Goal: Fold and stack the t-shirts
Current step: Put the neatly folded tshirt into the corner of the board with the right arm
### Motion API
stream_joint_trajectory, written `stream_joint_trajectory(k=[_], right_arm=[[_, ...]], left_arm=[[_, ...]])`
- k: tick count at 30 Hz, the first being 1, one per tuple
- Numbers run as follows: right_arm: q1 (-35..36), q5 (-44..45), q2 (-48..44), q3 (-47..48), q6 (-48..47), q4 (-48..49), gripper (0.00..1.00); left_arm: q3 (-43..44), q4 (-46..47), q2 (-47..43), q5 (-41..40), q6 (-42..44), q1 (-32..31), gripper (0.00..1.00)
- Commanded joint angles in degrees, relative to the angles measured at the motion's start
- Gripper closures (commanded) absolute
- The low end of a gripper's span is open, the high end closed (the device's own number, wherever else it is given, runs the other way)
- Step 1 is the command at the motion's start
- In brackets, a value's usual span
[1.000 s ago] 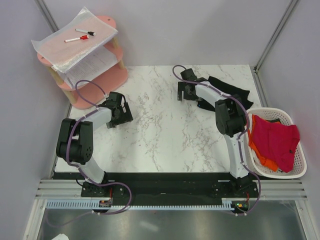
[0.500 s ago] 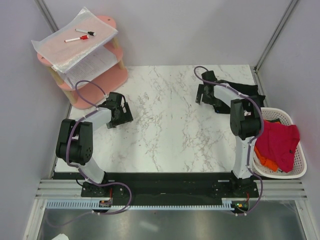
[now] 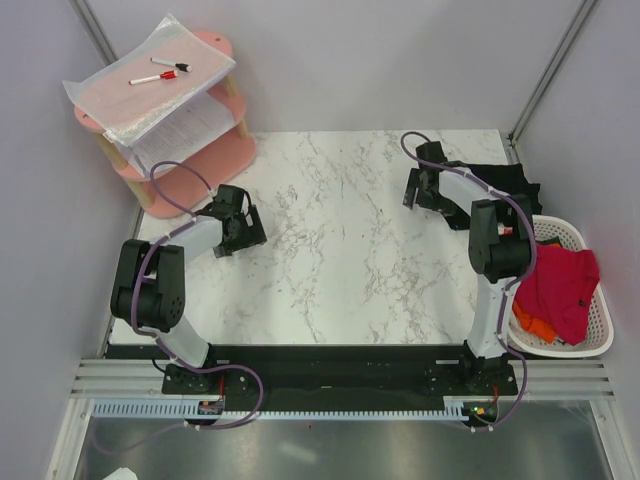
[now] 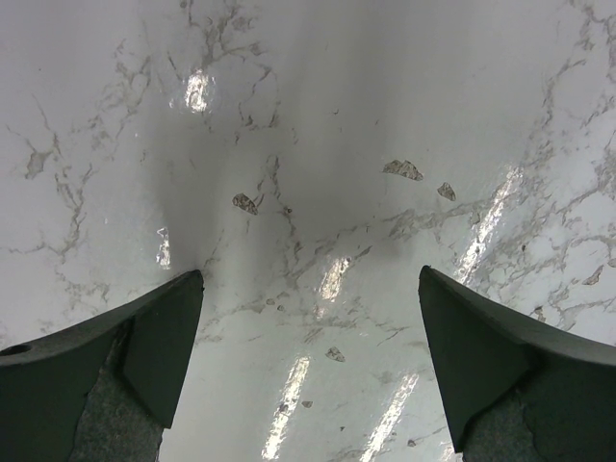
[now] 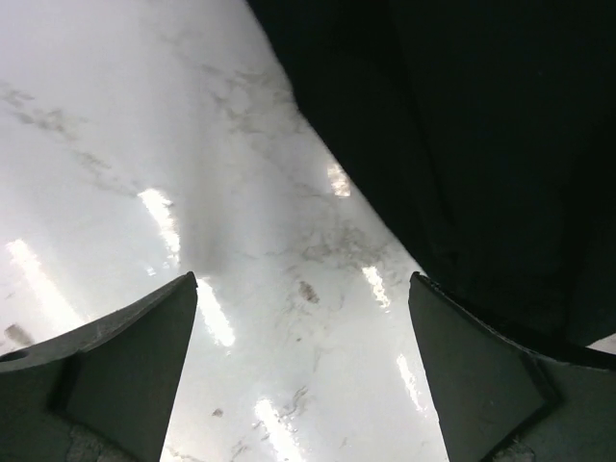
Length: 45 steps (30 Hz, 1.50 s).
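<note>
Over on the left of the overhead view, the left arm is folded tight: elbow low, forearm angled up and right, and the left gripper (image 3: 241,226) low over the marble table (image 3: 330,260). Its wrist camera shows the fingers (image 4: 159,332) spread wide, nothing but bare marble between them.

The right arm stands tall from the lower right, elbow bent by the basket (image 3: 592,345), forearm reaching to the upper right of the frame. The right gripper (image 3: 414,191) hangs at the edge of the black t-shirt (image 3: 497,178). On its wrist camera the fingers (image 5: 125,361) gape fully with only tabletop between; the black t-shirt (image 5: 462,125) fills the upper right, near the right-hand fingertip. I cannot tell whether they touch.

The black cloth lies crumpled at the table's far right corner, partly hidden by the right forearm. A red t-shirt (image 3: 560,288) is draped in the basket, an orange t-shirt (image 3: 532,326) peeking under it, the arm crossing the basket's left rim.

Upper left: a pink shelf (image 3: 205,158) carrying bagged sheets (image 3: 110,95) and two markers (image 3: 158,76).
</note>
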Motion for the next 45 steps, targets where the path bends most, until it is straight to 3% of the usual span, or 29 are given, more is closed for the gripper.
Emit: stream_joint_trajectory(k=[1, 8, 16, 30, 45], right_arm=[[4.0, 3.7, -4.6, 3.0, -2.1, 3.1, 0.02], [4.2, 4.3, 6.7, 14.8, -2.1, -1.2, 0.02], [2.1, 6.1, 11.8, 23.0, -3.3, -3.4, 0.02], [-3.5, 6.6, 16.1, 29.3, -4.8, -4.3, 0.02], [-8.3, 6.0, 19.4, 29.8, -3.5, -3.6, 0.02]], left_arm=[[-0.5, 0.4, -2.4, -0.8, 1.7, -0.2, 0.00], [-0.2, 0.3, -2.1, -1.1, 1.8, -0.2, 0.00], [-0.2, 0.2, -1.8, -1.8, 2.1, -0.2, 0.00], [-0.2, -0.1, -1.6, -1.9, 2.2, -0.2, 0.00], [-0.4, -0.4, -1.7, -2.0, 2.2, -0.2, 0.00]])
